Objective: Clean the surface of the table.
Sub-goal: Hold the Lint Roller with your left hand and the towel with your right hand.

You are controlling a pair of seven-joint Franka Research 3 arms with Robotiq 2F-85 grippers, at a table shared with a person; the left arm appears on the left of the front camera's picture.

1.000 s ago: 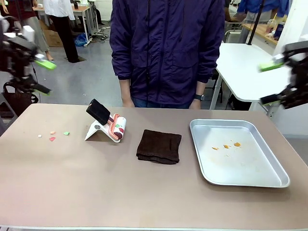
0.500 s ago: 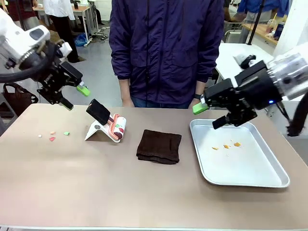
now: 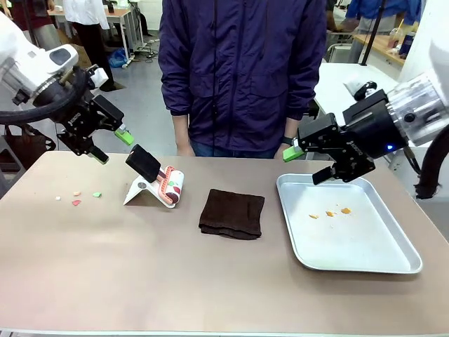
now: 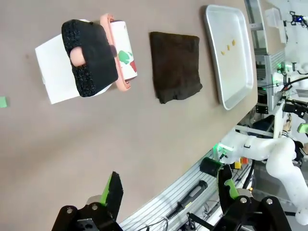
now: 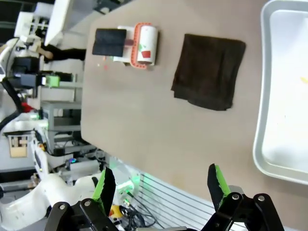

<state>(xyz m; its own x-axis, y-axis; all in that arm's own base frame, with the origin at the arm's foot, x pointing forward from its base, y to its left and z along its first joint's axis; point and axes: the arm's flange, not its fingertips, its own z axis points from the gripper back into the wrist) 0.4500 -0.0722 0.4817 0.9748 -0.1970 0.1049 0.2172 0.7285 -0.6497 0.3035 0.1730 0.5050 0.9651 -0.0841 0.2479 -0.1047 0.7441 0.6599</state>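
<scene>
While the front view took in the person behind the table, wrist views looked down on the cloth; left gripper and right gripper hung spread, empty.

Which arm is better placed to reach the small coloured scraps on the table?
Left. The open left gripper hovers near the scraps; the right gripper is far off by the tray.

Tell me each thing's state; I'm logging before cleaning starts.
Table: small scraps near its left end.
Cloth: folded, lying flat.
Tray: holds a few orange crumbs.
Roller: resting against its white stand.
Left gripper: open, empty.
Right gripper: open, empty.
</scene>
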